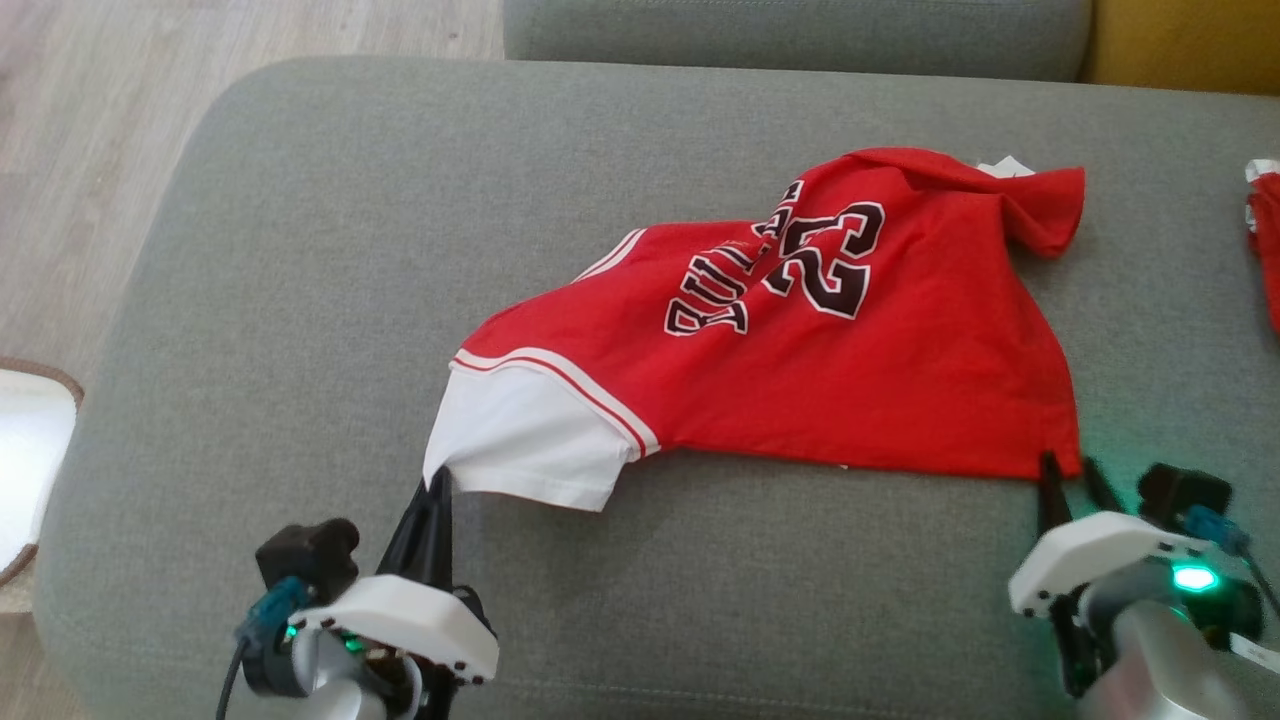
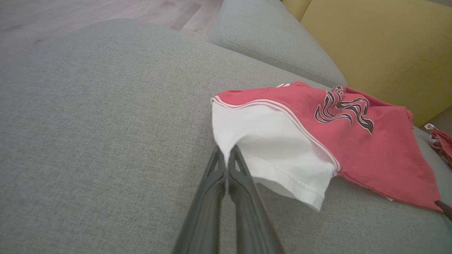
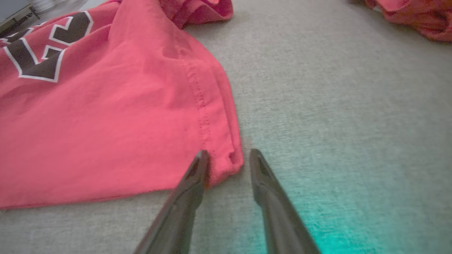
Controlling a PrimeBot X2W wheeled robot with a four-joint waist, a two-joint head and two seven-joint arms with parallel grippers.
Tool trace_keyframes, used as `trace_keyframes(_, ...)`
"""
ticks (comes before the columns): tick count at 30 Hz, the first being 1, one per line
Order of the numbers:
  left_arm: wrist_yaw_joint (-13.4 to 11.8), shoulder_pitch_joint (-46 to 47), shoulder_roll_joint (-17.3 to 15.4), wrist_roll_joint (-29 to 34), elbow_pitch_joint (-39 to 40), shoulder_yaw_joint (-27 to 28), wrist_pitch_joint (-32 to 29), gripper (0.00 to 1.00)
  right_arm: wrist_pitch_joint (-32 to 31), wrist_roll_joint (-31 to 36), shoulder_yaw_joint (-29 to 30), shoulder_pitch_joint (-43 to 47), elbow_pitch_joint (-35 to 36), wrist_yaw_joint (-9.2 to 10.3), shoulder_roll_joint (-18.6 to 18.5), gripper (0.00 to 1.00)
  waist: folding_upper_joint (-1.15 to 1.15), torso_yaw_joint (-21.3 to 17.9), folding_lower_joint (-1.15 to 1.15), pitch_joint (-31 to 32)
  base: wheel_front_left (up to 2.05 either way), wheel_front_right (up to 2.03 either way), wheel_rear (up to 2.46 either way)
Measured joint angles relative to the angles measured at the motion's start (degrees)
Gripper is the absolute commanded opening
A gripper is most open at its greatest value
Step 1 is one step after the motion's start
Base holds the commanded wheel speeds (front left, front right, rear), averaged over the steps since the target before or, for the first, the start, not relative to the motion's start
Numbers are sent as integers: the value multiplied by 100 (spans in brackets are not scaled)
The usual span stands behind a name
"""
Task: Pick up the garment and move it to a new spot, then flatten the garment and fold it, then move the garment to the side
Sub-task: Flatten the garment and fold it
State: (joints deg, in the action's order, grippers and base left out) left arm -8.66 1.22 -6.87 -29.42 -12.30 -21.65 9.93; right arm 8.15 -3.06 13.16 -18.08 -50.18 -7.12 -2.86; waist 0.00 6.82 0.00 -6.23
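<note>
Garment (image 1: 850,390) on sofa (image 1: 300,250), left jaws clamped on its white sleeve (image 1: 520,440), right jaws apart around its hem corner (image 3: 226,165).

A home, prob. a living rm, is indicated. A wide grey fabric seat (image 1: 300,250) w/ rounded corners is seen, backed by a grey cushion (image 1: 800,35) of the same cloth and a mustard-yellow cushion (image 1: 1180,40), i.e. sofa-type furniture. Pale wood-plank floor (image 1: 90,130) is seen beside it, w/ the edge of a white, brown-rimmed item (image 1: 25,440), maybe a rug. A red jersey (image 1: 900,380) is spread on the seat; more red clothing (image 1: 1268,230) is seen at the right edge.
</note>
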Motion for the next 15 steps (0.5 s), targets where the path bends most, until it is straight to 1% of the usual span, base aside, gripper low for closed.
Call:
trace_keyframes(1, 0, 0, -3, 0, 4, 0, 0, 0, 0, -60, -81, -42, -75, 0, 0, 5, 0, -8, 0, 12, 0, 0, 0)
trace_keyframes(2, 0, 0, -3, 0, 4, 0, 0, 0, 0, -60, -81, -42, -75, 0, 0, 0, 0, -8, 0, 12, 0, 0, 0)
trace_keyframes(4, 0, 0, -10, 0, 19, -2, 1, 0, 19, -169, -220, -108, -203, 0, 1, 0, 0, -27, 0, 35, 0, 0, 0)
trace_keyframes(10, 2, 2, -35, 1, 148, -14, 76, 0, 399, -416, -436, -139, -363, 0, 4, 0, 0, -108, 0, 158, 0, 0, 0)
trace_keyframes(13, 2, 22, -83, 10, 314, -7, 88, 0, 513, -557, -600, -137, -183, 0, 12, 0, 0, -180, 0, 257, 0, 0, 0)
trace_keyframes(15, 4, 61, -145, 43, 510, 3, 130, 0, 566, -714, -765, -136, 149, 0, 11, 0, 0, -243, 0, 336, 0, 0, 0)
